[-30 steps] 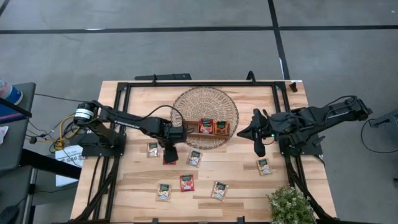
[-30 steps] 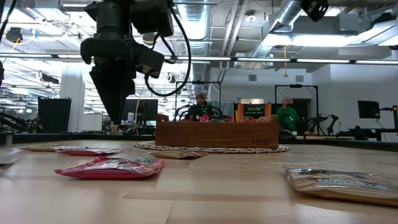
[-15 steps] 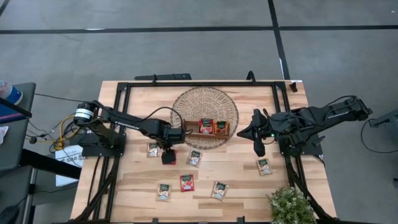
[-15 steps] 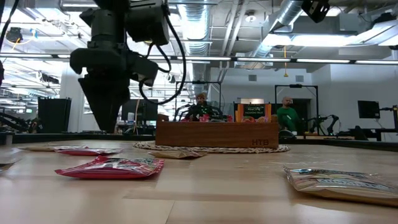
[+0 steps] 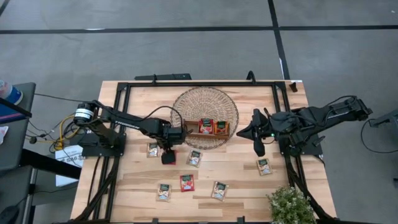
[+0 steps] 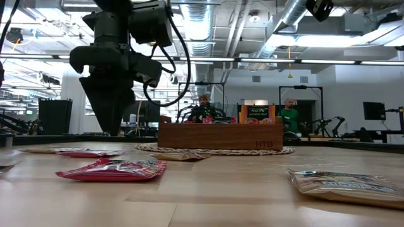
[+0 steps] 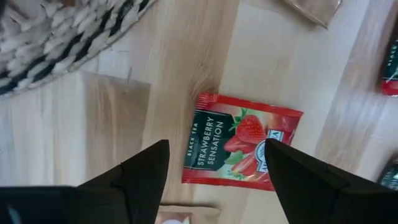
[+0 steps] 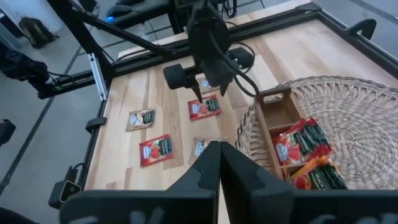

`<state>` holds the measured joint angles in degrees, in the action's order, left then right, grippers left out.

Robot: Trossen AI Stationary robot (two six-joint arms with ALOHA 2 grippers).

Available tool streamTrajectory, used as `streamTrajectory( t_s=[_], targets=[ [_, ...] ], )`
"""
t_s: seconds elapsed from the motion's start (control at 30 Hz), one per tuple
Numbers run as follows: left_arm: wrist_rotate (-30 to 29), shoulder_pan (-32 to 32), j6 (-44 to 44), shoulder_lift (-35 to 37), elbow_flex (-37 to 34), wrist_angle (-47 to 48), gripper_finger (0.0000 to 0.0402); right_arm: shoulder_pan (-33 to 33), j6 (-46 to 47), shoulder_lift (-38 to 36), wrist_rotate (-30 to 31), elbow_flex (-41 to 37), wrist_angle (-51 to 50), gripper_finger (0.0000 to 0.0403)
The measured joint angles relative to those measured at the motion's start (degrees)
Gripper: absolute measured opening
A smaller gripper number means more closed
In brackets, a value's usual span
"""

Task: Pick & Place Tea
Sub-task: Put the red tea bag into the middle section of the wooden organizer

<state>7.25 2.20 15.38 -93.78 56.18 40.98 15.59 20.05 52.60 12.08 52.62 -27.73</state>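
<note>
Seen from overhead, the left gripper hides most of a red tea sachet beside the wicker mat; labels on the other sachets near that mat are too small to read.

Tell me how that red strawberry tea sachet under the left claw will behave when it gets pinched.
The flat red strawberry tea sachet looks thin and probably light, so it may slide on the smooth wooden table. Lying flat, its edges offer little to grab. Once lifted, it likely flexes.
</note>
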Motion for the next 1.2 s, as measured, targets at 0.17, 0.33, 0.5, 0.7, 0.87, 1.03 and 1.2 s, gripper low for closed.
streamTrajectory(
  t_s=[0.17,0.33,0.5,0.7,0.87,1.03,1.2],
  targets=[
    [-0.1,-0.3,-1.8,-0.2,0.0,0.0,0.0257,0.0,0.0,0.0,0.0,0.0,0.0,0.0001],
    [0.0,-0.3,-2.6,-3.0,0.0,-0.4,0.0257,0.0,0.0,0.0,0.0,0.0,0.0,0.0001],
    [-0.6,-0.4,-4.5,-6.8,0.3,-0.9,0.0257,0.0,0.9,0.0,0.0,0.0,0.0,0.0001],
    [0.4,-0.4,-6.8,-9.4,0.6,-0.6,0.0244,0.0,1.0,0.0,0.0,0.0,0.0,0.0001],
    [0.1,-0.4,-7.2,-9.2,0.3,-1.1,0.0203,0.0,1.0,0.0,0.0,0.0,0.0,0.0001],
    [-0.5,-0.5,-7.2,-9.0,0.1,-1.4,0.0143,0.0,1.0,0.0,0.0,0.0,0.0,0.0001],
    [-1.8,-0.5,-7.2,-8.6,0.0,-1.5,0.0087,0.0,1.0,0.0,0.0,0.0,0.0,0.0001]
  ],
)
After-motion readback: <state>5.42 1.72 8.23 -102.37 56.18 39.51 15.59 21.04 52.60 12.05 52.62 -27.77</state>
